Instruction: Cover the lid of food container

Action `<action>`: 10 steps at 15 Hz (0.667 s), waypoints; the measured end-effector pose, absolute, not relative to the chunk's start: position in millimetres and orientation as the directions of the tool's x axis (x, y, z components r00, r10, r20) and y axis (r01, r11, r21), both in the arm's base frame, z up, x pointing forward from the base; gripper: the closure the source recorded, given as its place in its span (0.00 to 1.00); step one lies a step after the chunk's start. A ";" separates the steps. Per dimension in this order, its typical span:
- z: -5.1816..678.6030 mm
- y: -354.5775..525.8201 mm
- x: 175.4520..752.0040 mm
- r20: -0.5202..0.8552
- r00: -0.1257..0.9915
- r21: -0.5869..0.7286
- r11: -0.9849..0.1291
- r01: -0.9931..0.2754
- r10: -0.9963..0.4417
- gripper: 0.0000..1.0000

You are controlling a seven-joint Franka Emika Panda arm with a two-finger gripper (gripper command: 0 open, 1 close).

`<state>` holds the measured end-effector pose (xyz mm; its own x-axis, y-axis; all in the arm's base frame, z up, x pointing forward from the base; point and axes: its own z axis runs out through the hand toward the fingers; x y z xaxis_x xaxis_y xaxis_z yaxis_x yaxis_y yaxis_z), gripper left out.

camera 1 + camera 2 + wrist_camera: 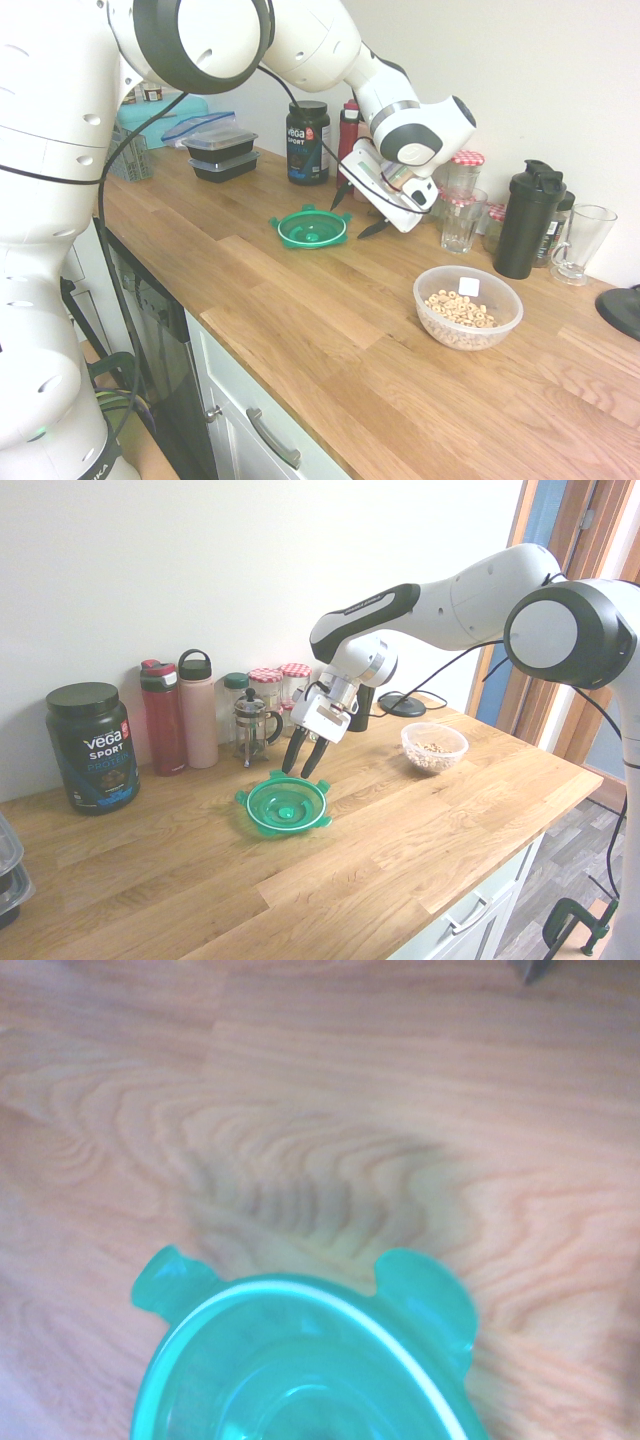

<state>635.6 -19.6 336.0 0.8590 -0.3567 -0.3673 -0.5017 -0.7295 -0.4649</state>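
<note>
The round green lid lies flat on the wooden counter, with small clip tabs at its rim. My gripper hangs open just above the lid's rim on the wall side, fingers pointing down and holding nothing. The wrist view shows the lid close up with two of its tabs. The food container, a round clear bowl with ring cereal and a white sticker, stands uncovered on the counter, well away from the lid and arm.
Along the wall stand a black Vega tub, a red bottle, a French press, jars, a glass, a black shaker and a glass mug. Black meal-prep boxes sit further along.
</note>
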 end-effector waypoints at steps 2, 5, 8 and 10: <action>326.6 -9.2 635.0 -0.382 0.860 -0.463 -0.735 -0.495 -0.339 0.00; 321.8 -1.4 633.4 -0.393 0.860 -0.466 -0.736 -0.491 -0.325 0.00; 319.4 4.0 628.1 -0.433 0.847 -0.451 -0.740 -0.499 -0.308 1.00; 318.5 5.4 626.1 -0.447 0.842 -0.446 -0.741 -0.502 -0.302 1.00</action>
<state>626.1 5.4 318.5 0.8421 -0.3020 -0.4468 -0.5023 -0.7409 -0.4459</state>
